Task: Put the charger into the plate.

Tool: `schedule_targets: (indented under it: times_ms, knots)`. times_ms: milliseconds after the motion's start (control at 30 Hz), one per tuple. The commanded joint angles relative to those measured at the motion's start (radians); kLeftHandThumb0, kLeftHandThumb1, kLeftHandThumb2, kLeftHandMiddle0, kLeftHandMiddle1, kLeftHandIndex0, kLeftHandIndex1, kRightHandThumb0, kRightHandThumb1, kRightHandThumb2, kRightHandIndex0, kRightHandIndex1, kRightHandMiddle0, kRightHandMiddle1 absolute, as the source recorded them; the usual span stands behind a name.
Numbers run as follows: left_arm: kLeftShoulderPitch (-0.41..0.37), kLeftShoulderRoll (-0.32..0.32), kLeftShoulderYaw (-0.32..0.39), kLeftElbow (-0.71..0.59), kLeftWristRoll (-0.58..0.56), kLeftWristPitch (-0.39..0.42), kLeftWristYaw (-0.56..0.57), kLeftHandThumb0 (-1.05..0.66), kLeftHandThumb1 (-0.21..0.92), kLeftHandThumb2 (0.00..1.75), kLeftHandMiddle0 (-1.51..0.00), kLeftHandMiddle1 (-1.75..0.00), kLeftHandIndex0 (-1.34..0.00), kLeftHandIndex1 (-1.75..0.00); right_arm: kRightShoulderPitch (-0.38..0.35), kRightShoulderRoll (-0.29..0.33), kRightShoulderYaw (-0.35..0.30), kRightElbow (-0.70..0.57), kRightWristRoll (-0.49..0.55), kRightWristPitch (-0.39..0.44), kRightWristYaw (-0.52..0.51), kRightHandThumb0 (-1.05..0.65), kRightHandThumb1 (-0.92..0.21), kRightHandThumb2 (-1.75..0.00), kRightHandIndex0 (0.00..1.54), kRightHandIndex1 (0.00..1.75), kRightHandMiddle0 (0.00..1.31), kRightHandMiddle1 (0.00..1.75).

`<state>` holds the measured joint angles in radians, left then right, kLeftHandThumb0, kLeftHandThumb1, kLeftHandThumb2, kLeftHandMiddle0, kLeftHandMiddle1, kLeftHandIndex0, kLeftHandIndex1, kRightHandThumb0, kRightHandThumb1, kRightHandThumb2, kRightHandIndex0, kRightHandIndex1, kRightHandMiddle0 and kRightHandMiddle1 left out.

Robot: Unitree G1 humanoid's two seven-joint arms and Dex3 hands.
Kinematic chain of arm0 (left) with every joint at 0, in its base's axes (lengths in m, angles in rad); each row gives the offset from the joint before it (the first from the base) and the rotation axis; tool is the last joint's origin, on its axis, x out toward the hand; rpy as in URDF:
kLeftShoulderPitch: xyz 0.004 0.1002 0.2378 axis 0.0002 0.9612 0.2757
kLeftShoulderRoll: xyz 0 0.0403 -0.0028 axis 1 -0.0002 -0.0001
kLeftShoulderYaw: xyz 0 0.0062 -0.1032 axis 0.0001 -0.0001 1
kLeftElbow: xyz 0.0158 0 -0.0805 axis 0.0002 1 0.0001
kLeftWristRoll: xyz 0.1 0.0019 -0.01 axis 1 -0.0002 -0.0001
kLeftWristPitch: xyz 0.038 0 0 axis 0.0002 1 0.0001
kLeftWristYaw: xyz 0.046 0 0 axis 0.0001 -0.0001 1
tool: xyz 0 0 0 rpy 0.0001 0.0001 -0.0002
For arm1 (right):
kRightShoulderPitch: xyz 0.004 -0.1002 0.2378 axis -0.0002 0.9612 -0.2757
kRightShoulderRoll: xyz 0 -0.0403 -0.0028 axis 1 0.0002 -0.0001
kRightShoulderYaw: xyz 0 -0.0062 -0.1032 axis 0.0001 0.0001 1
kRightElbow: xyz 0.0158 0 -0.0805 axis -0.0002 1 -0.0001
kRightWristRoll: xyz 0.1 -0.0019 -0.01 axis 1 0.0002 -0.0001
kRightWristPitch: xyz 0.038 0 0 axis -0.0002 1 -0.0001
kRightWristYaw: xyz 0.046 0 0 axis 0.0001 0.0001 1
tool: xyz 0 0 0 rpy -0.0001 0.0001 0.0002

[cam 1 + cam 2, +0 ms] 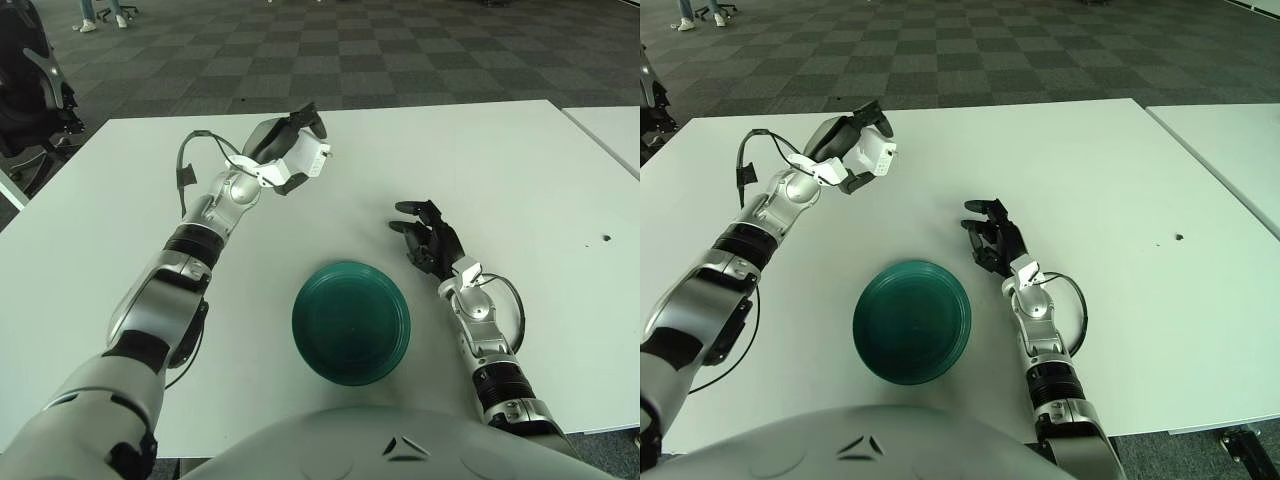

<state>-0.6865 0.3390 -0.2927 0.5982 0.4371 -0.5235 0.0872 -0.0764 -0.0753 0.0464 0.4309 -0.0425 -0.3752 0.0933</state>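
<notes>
A white charger block (308, 161) is held in the air above the table, with my left hand (290, 150) shut on it; the same charger (873, 156) shows in the right eye view. The hand is raised behind and to the left of the dark green plate (351, 321), which lies on the white table near my body. Nothing lies in the plate (912, 320). My right hand (425, 238) shows to the right of the plate and slightly behind it, low over the table, its dark fingers loosely spread and holding nothing.
The white table (500, 170) runs wide on all sides. A second white table (612, 125) adjoins at the right. A small dark speck (604, 238) marks the surface at far right. A dark chair (30, 90) stands off the table's left corner.
</notes>
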Motion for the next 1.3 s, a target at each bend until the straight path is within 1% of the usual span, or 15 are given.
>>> schedule_targets:
  times_ms: [0, 100, 167, 267, 400, 633, 700, 800, 967, 1033, 1100, 1167, 1200, 1233, 1267]
  knots:
    - [0.1, 0.036, 0.023, -0.214, 0.002, 0.033, -0.049, 0.0, 0.0, 1.66, -0.86, -1.68, -0.62, -1.75, 0.029, 0.008, 0.004, 0.069, -0.007, 0.043, -0.003, -0.56, -0.92, -0.58, 0.46, 0.61, 0.19, 1.05]
    - [0.149, 0.035, 0.022, -0.34, 0.038, 0.05, -0.055, 0.0, 0.0, 1.66, -0.86, -1.68, -0.62, -1.75, 0.026, 0.008, 0.003, 0.075, -0.007, 0.041, -0.003, -0.56, -0.92, -0.58, 0.46, 0.62, 0.19, 1.05]
    - [0.166, 0.037, 0.016, -0.383, 0.065, 0.049, -0.056, 0.0, -0.01, 1.66, -0.87, -1.67, -0.63, -1.75, 0.025, 0.009, 0.005, 0.078, -0.01, 0.038, -0.005, -0.56, -0.92, -0.58, 0.46, 0.62, 0.19, 1.05]
    - [0.187, 0.039, 0.009, -0.428, 0.073, 0.056, -0.086, 0.0, -0.03, 1.68, -0.89, -1.65, -0.65, -1.75, 0.025, 0.008, 0.006, 0.08, -0.016, 0.034, -0.007, -0.56, -0.92, -0.58, 0.46, 0.62, 0.2, 1.05]
    - [0.235, 0.046, -0.011, -0.54, -0.004, 0.083, -0.226, 0.0, -0.04, 1.68, -0.9, -1.61, -0.67, -1.75, 0.025, 0.009, 0.008, 0.08, -0.019, 0.031, -0.008, -0.56, -0.92, -0.58, 0.46, 0.62, 0.21, 1.05]
    - [0.292, 0.041, -0.032, -0.657, -0.099, 0.111, -0.372, 0.0, 0.0, 1.62, -0.88, -1.57, -0.65, -1.75, 0.028, 0.015, 0.005, 0.076, -0.011, 0.037, -0.007, -0.57, -0.92, -0.57, 0.45, 0.62, 0.21, 1.05]
    - [0.315, 0.052, -0.049, -0.698, -0.135, 0.125, -0.434, 0.0, 0.05, 1.56, -0.86, -1.56, -0.62, -1.75, 0.032, 0.012, 0.004, 0.066, -0.004, 0.046, 0.005, -0.57, -0.92, -0.56, 0.42, 0.64, 0.19, 1.1]
    - [0.342, 0.067, -0.063, -0.752, -0.162, 0.152, -0.506, 0.0, 0.11, 1.49, -0.8, -1.56, -0.58, -1.75, 0.036, 0.009, 0.004, 0.056, -0.001, 0.053, 0.01, -0.58, -0.92, -0.55, 0.37, 0.73, 0.15, 1.16]
    - [0.366, 0.091, -0.075, -0.82, -0.207, 0.194, -0.607, 0.0, 0.17, 1.45, -0.72, -1.62, -0.55, -1.75, 0.039, 0.006, -0.002, 0.033, -0.001, 0.056, 0.01, -0.55, -0.92, -0.53, 0.33, 0.86, 0.13, 1.24]
    - [0.373, 0.098, -0.079, -0.834, -0.218, 0.209, -0.64, 0.0, 0.19, 1.44, -0.69, -1.66, -0.54, -1.75, 0.047, 0.009, -0.002, 0.018, 0.001, 0.056, 0.01, -0.53, -0.92, -0.53, 0.33, 0.89, 0.13, 1.25]
    - [0.375, 0.102, -0.08, -0.842, -0.222, 0.22, -0.662, 0.0, 0.2, 1.42, -0.65, -1.71, -0.55, -1.69, 0.055, 0.011, -0.001, 0.003, 0.002, 0.057, 0.009, -0.5, -0.92, -0.53, 0.33, 0.92, 0.14, 1.27]
    - [0.375, 0.11, -0.09, -0.82, -0.217, 0.205, -0.685, 0.0, 0.22, 1.4, -0.64, -1.73, -0.56, -1.65, 0.061, 0.014, 0.0, -0.011, -0.002, 0.055, 0.004, -0.48, -0.92, -0.53, 0.34, 0.94, 0.15, 1.28]
    - [0.373, 0.113, -0.096, -0.804, -0.213, 0.194, -0.693, 0.0, 0.23, 1.38, -0.63, -1.73, -0.56, -1.62, 0.064, 0.015, 0.001, -0.018, -0.005, 0.055, 0.001, -0.46, -0.92, -0.53, 0.34, 0.96, 0.16, 1.38]
    - [0.371, 0.115, -0.102, -0.789, -0.206, 0.183, -0.701, 0.0, 0.25, 1.35, -0.62, -1.74, -0.57, -1.59, 0.066, 0.015, 0.002, -0.025, -0.009, 0.054, -0.003, -0.42, -0.92, -0.53, 0.35, 0.99, 0.17, 1.51]
    - [0.369, 0.116, -0.106, -0.781, -0.203, 0.177, -0.706, -0.01, 0.26, 1.33, -0.62, -1.74, -0.57, -1.58, 0.068, 0.015, 0.003, -0.029, -0.012, 0.055, -0.006, -0.4, -0.92, -0.52, 0.35, 1.01, 0.17, 1.56]
